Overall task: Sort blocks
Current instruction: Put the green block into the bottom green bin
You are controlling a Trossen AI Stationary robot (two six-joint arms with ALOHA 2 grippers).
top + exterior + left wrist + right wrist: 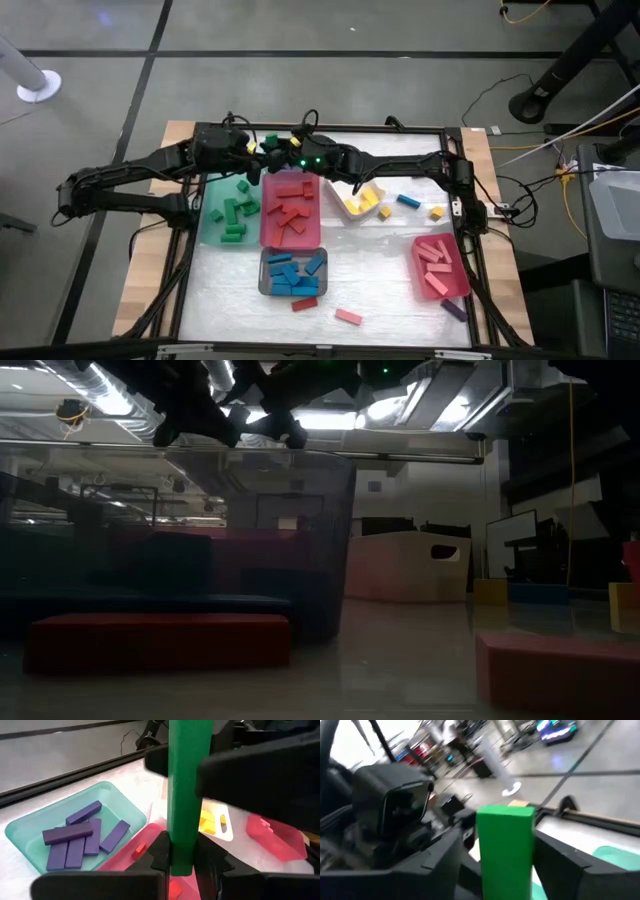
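1. Handover spot, from above: I see the green block (270, 140) up in the air at the far middle of the table. It sits between the left gripper (256, 148) and the right gripper (292, 156), which meet nose to nose. The green tray (208, 196) lies just below the left gripper, on that arm's own side. So I think the left arm is the nearer one to drop it.
2. Low view: both arms hang dark at the top. I cannot pick out the block here.
3. Left wrist view: the left gripper (181, 862) pinches one end of the green block (187, 780). The long side of the block stands upright, across the fingers. The teal tray (30, 827) of purple blocks sits ahead and off to one side.
4. Right wrist view: the other end of the green block (505, 850) stands between the fingers of the right gripper (506, 870). I cannot tell if they squeeze it or have let go.
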